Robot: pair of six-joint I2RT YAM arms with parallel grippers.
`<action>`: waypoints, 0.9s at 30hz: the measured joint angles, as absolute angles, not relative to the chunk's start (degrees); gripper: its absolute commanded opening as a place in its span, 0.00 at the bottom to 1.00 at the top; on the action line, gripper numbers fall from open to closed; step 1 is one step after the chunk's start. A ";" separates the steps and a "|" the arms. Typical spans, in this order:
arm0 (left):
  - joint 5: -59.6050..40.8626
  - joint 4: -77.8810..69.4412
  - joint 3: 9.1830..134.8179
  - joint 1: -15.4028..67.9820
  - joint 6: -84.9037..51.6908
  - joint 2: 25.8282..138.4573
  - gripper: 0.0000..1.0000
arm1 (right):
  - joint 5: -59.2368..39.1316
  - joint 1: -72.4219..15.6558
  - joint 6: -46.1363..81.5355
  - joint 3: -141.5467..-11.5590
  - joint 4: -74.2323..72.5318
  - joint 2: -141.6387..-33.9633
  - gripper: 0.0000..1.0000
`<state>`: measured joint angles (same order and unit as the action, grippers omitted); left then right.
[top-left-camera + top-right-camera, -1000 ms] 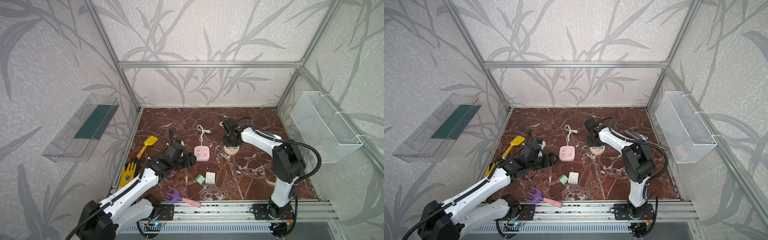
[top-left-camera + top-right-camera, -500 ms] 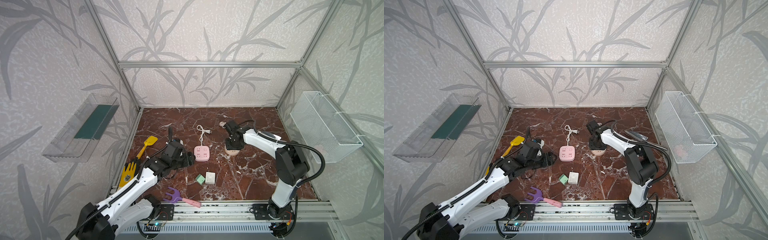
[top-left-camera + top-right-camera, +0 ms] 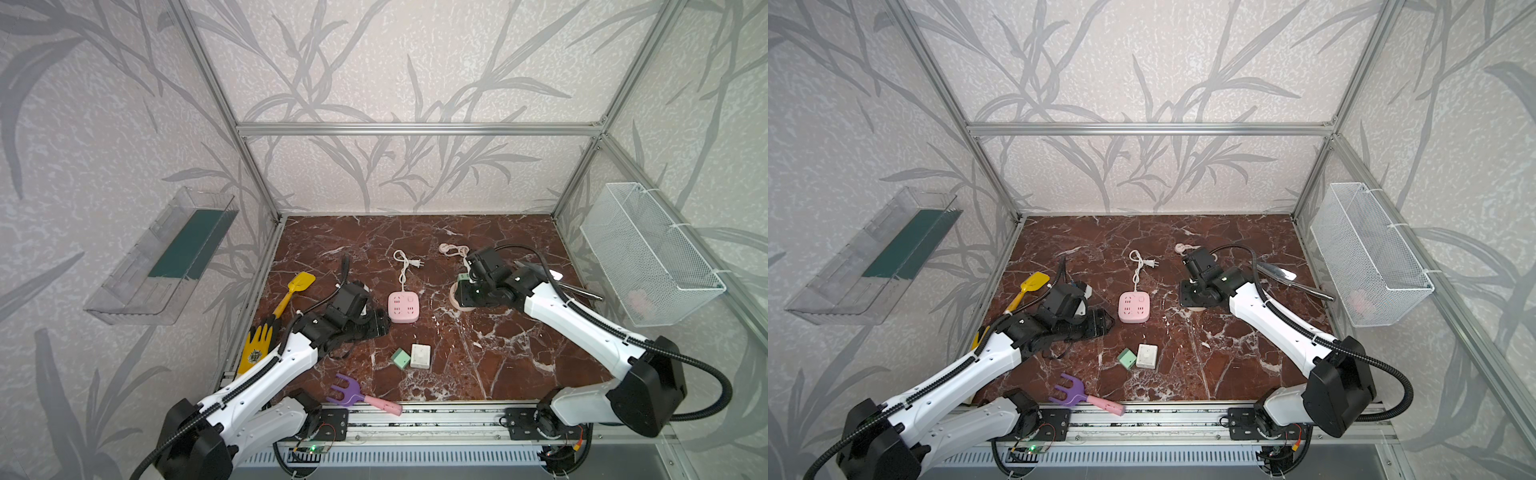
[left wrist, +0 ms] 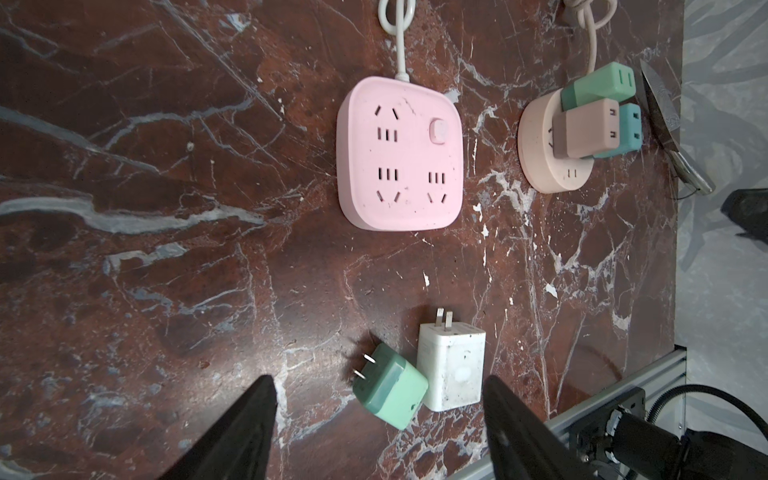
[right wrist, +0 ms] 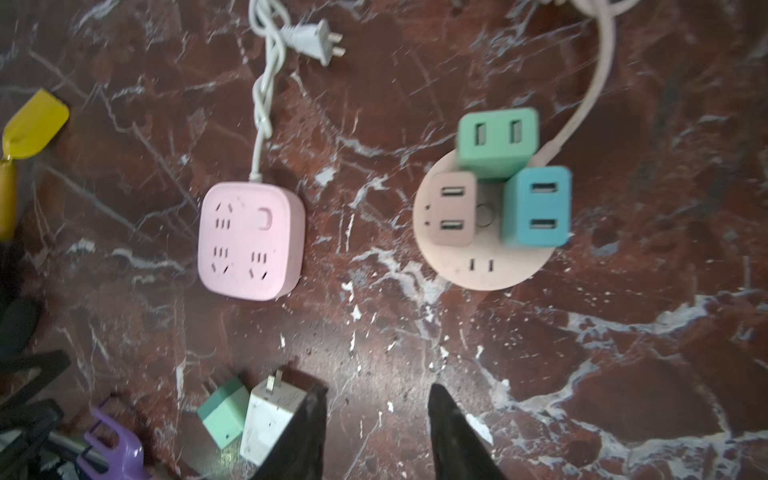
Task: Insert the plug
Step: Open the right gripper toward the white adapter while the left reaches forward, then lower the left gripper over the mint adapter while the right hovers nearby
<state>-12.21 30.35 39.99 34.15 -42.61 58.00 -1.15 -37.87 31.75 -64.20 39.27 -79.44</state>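
Left gripper (image 4: 378, 380): jaws spread, empty. Right gripper (image 5: 376, 388): jaws narrowly parted, empty. Boxy matte green plug (image 4: 390, 390) and scuffed white plug (image 4: 451, 368) lie side by side, prongs exposed, on the veined marble table (image 4: 166, 249), nearer than the rounded-square pink socket block (image 4: 401, 151).

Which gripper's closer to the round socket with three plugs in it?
Right. The right gripper hangs over the round socket, hiding most of it in both top views. The left gripper is beside the pink power strip, on its left side.
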 measured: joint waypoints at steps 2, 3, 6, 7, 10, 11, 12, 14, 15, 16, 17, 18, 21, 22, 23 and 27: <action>-12.91 30.70 39.07 34.89 -42.22 56.93 0.76 | -1.93 -40.69 31.75 -62.52 39.20 -78.83 0.40; -13.21 31.24 38.57 35.22 -42.02 56.51 0.76 | -2.28 -41.69 31.79 -61.60 39.13 -78.56 0.40; -14.24 33.10 37.47 35.62 -41.76 55.94 0.76 | -2.96 -43.05 32.12 -59.92 39.16 -78.39 0.39; -14.81 33.47 37.17 35.70 -41.76 55.92 0.76 | -3.14 -43.42 32.16 -59.68 39.16 -78.39 0.39; -16.73 34.00 35.94 36.05 -42.04 55.35 0.71 | -3.66 -44.47 32.56 -59.59 38.83 -78.39 0.38; -17.37 33.89 35.33 36.23 -42.26 54.98 0.69 | -3.97 -44.86 32.67 -59.57 38.70 -78.39 0.38; -17.93 33.82 34.74 36.56 -42.30 54.63 0.67 | -4.23 -45.19 32.77 -59.42 38.37 -78.39 0.38; -18.37 33.91 34.02 37.95 -42.65 54.35 0.64 | -4.78 -45.52 32.95 -58.83 37.56 -78.39 0.38; -18.37 34.09 33.93 38.87 -42.72 54.43 0.62 | -5.02 -45.65 33.06 -58.43 37.43 -78.39 0.38; -18.26 34.17 33.93 39.70 -42.76 54.54 0.60 | -5.08 -45.71 33.15 -58.17 37.36 -78.39 0.38; -18.02 34.30 33.93 40.60 -42.81 54.72 0.58 | -5.15 -45.78 33.26 -57.87 37.28 -78.39 0.37; -17.76 34.48 33.95 41.43 -42.85 55.02 0.54 | -5.23 -45.78 33.39 -57.65 37.15 -78.39 0.37; -16.69 35.35 33.95 43.22 -43.05 56.75 0.45 | -5.28 -45.82 33.61 -57.54 36.93 -78.39 0.37; -16.51 35.55 33.95 43.62 -43.05 57.52 0.45 | -5.26 -45.80 33.63 -57.54 36.75 -78.39 0.37; -16.47 35.62 33.95 43.99 -43.13 58.39 0.44 | -5.26 -45.80 33.65 -57.54 36.56 -78.39 0.37; -16.47 35.51 34.00 45.41 -43.11 62.26 0.44 | -5.23 -45.80 33.65 -57.54 36.18 -78.37 0.37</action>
<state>-16.47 35.51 34.00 45.41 -43.11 62.26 -5.23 -45.80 33.65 -57.54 36.18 -78.37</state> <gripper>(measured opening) 0.434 0.369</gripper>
